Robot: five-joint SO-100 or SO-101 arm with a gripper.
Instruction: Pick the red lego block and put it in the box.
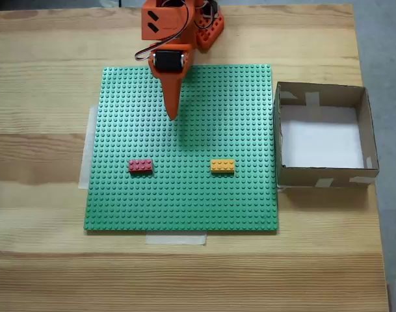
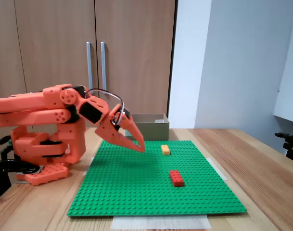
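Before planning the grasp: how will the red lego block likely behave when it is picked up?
The red lego block looks rigid and small, so probably light. It lies flat on the studded green baseplate; if pressed on, it may resist lifting. Its boxy shape should not roll.

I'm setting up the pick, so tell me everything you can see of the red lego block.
The red lego block is a small rectangular studded brick, plastic by its look, pinkish-red from above and deeper red in the side-on fixed view. It lies flat, studs up, on the green baseplate, left of the orange-yellow brick in the top-down fixed view. Only the baseplate touches it; the gripper hangs apart from it.
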